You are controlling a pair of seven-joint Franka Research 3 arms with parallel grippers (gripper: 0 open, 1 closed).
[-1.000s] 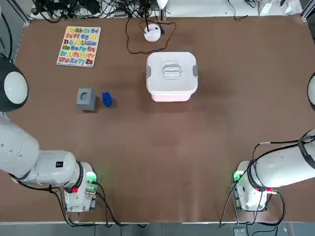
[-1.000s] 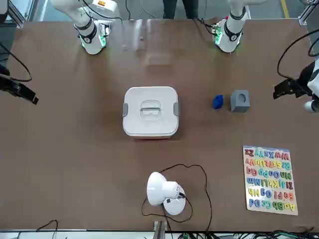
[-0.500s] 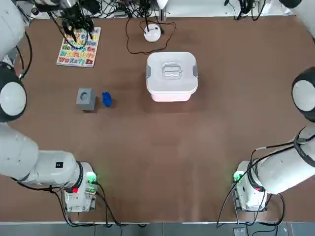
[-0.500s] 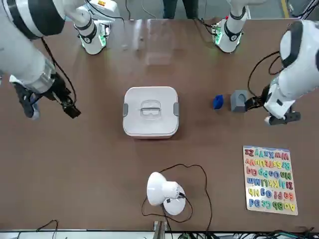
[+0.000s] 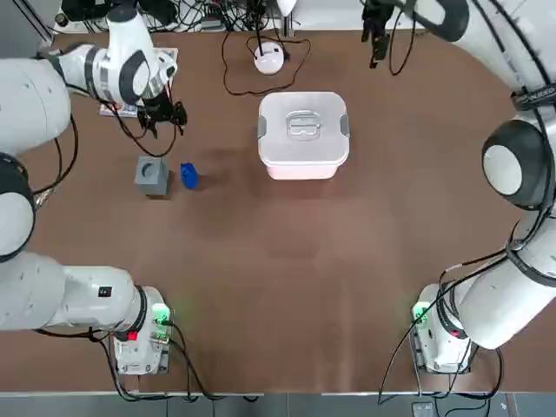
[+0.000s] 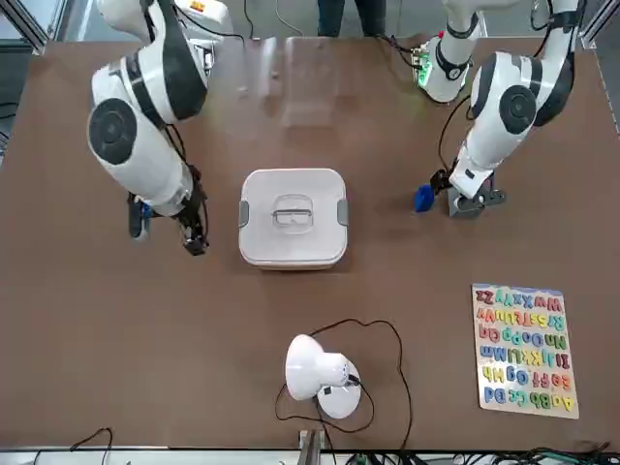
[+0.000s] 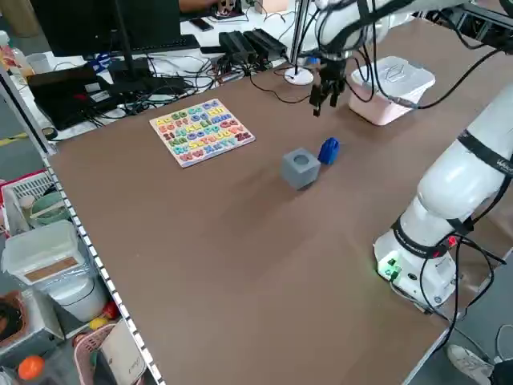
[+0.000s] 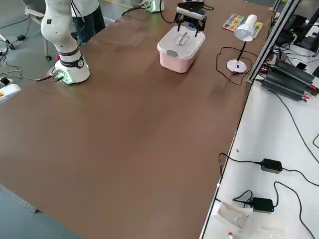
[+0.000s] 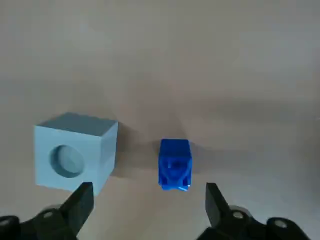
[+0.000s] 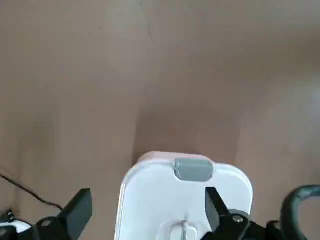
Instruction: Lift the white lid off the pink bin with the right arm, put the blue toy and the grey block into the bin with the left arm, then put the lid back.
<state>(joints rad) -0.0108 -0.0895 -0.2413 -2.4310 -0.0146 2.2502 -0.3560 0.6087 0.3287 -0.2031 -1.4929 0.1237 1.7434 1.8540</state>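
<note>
The white lid (image 5: pixel 303 123) sits shut on the pink bin (image 5: pixel 300 170) in the middle of the table. Left of the bin lie the blue toy (image 5: pixel 188 175) and the grey block (image 5: pixel 151 174), a small gap between them. My left gripper (image 5: pixel 162 114) hangs just beyond them. In the left wrist view it (image 9: pixel 149 187) is open, with the toy (image 9: pixel 175 164) and block (image 9: pixel 75 152) below it. My right gripper (image 5: pixel 376 36) is raised beyond the bin's far right. The right wrist view shows it (image 10: pixel 146 196) open above the lid (image 10: pixel 160 200), touching nothing.
A colourful alphabet puzzle (image 5: pixel 139 82) lies at the far left. A white lamp (image 5: pixel 269 57) with a looping black cable stands just behind the bin. Both arm bases (image 5: pixel 139 334) sit at the near edge.
Both arms swung in over the table. The left gripper moved from near the table's left edge to just beyond the block and toy; the right gripper came toward the bin. No object moved.
</note>
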